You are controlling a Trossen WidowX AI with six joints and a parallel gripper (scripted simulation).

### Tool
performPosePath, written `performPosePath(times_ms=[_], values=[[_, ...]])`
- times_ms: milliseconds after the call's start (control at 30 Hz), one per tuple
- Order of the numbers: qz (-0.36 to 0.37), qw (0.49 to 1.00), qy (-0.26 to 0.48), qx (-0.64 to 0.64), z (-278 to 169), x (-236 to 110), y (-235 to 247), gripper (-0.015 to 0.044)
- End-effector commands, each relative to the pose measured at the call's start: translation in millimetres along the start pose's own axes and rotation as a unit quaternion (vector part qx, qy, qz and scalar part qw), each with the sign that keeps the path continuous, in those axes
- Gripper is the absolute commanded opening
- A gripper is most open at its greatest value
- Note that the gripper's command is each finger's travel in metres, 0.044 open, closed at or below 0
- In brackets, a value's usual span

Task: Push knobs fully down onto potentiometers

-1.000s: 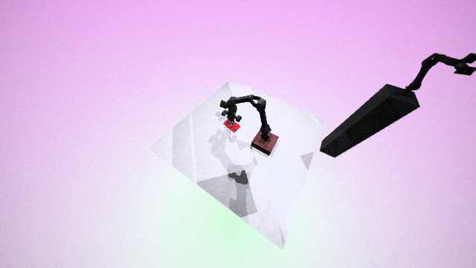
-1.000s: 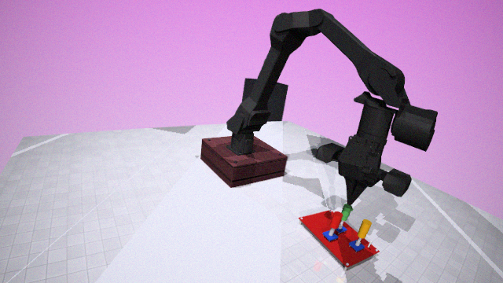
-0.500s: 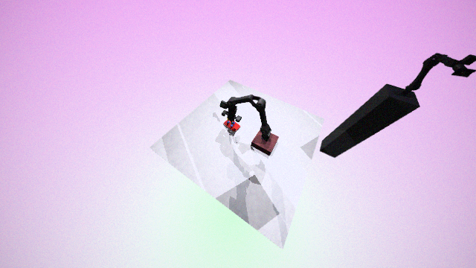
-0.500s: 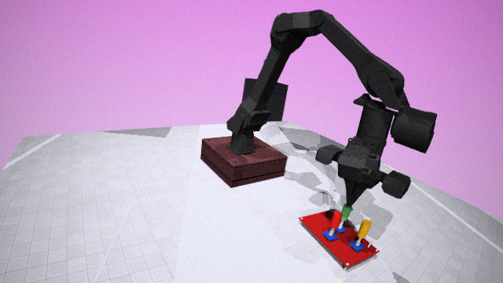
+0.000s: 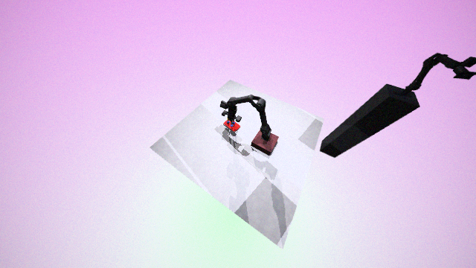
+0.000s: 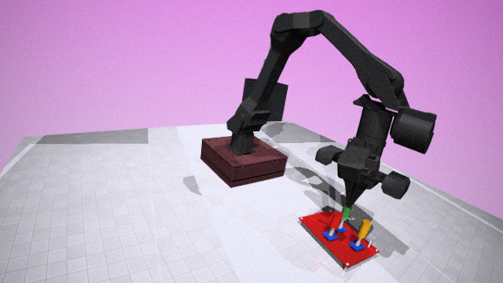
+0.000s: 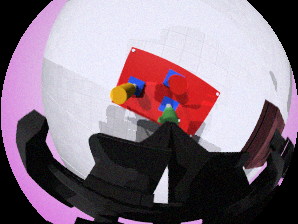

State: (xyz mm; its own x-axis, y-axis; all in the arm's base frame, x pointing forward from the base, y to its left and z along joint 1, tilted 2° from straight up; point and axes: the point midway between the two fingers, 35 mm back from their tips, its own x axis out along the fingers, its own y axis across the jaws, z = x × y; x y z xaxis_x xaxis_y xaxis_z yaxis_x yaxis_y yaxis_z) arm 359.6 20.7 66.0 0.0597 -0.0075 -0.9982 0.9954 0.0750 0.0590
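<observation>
A red circuit board (image 6: 314, 221) (image 7: 143, 66) (image 5: 227, 123) stands on the white table, in front of the arm's base. It carries blue potentiometers. A green knob (image 6: 346, 213) (image 7: 169, 116) sits high on its shaft over one blue potentiometer (image 6: 341, 229). A yellow knob (image 6: 365, 228) (image 7: 120, 94) sits high over another (image 6: 357, 247). A red knob (image 6: 333, 224) (image 7: 178, 88) stands on a third. My gripper (image 6: 350, 204) (image 7: 169, 125) (image 5: 231, 120) is shut, points straight down, and its tips touch the top of the green knob.
The arm's maroon base block (image 6: 244, 165) (image 5: 265, 143) stands behind the board. A long dark bar (image 5: 368, 119) with a second arm shape hangs off to the right of the table. The table's edge runs well behind the board.
</observation>
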Motion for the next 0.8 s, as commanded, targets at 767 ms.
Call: performPosePath(times_ms=[767], values=[[-0.002, 1.000, -0.001, 0.002, 0.5, 8.4, -0.9, 0.0000]])
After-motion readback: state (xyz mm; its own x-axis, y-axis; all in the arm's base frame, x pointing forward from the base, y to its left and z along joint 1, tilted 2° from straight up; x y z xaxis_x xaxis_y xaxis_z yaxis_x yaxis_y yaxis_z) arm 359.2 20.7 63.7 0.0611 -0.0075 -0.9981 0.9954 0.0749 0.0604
